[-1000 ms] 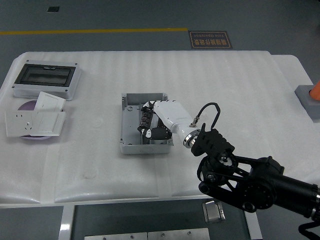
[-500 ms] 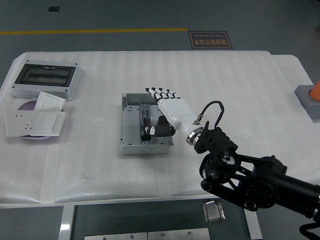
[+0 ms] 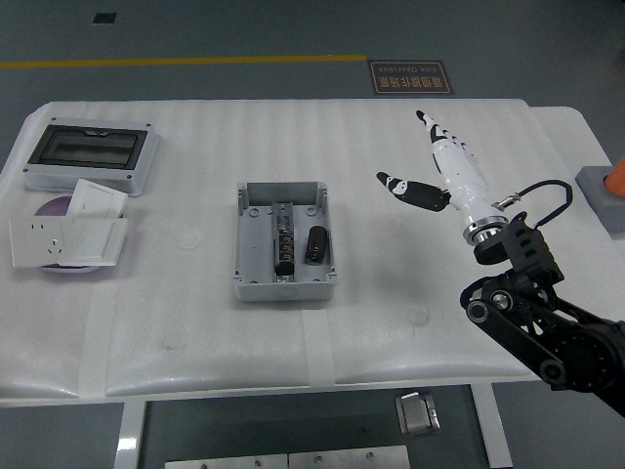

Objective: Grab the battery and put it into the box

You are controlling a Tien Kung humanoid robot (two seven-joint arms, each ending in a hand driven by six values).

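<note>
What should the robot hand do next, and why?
Probably just pull the right robot hand back toward its own side and rest. The battery already lies inside the box, beside the terminal strip, and the robot hand is open, holding nothing, well clear to the box's right.

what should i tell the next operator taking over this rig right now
Right hand: open, fingers straight, empty, raised over the table to the right of the box, clear of it.
Left hand: not in view.
Battery: lying inside the grey box, in its right part, beside the terminal strip.
Done: battery is in the box, hand has let go.
Left: nothing on the placing itself, apparently; just bring the right arm back to rest.
Unused items sit at the far left: a wall socket plate and a lidded enclosure.
</note>
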